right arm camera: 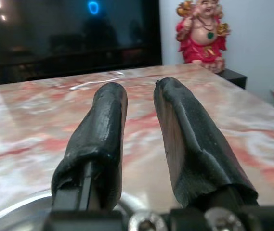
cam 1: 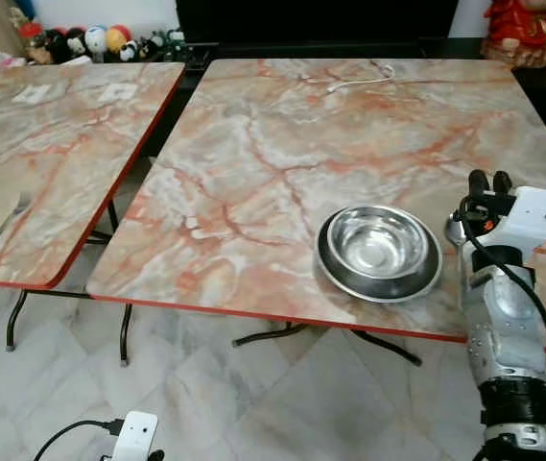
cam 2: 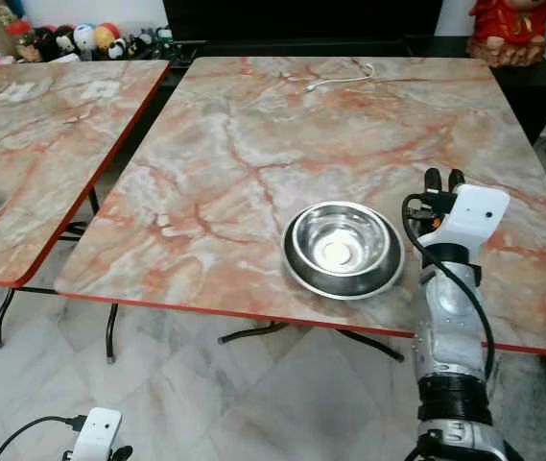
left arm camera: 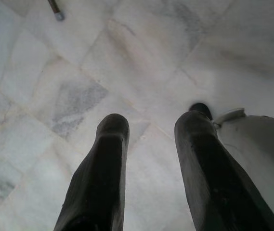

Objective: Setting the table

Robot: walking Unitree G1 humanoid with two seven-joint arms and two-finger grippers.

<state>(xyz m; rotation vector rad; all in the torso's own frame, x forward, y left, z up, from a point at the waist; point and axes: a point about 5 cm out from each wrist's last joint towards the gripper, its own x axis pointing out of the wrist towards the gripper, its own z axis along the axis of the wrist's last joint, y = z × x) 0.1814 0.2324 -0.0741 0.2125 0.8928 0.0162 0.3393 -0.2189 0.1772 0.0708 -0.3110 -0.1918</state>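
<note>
The robot's right arm is raised at the near right edge of the square orange-veined marble-pattern table point(cam 1: 282, 144), its silver forearm rising from below the table edge and its wrist with the white camera housing held above the top. The right gripper point(cam 1: 489, 181) points away from the robot across the table, its two long black fingers point(right arm camera: 103, 139) standing upright side by side with a narrow gap between them and nothing held. It hovers just right of the round shiny steel bowls point(cam 1: 379, 252). The left arm hangs low beside the robot; the left gripper point(left arm camera: 149, 144) points down at the pale marble floor tiles point(left arm camera: 69, 96), its fingers parted with a moderate gap and empty.

Two steel bowls sit on the table, mouth up, near the front edge and toward the right. A smaller bowl is nested in a wider one. Being round, they have no long axis.

There are two tables: a second marble-pattern table point(cam 1: 52, 154) stands to the left, apart by a gap. One thin white cable point(cam 1: 359, 79) lies on the main table's far side. A red seated figurine point(right arm camera: 202, 31) stands beyond the far right corner.
</note>
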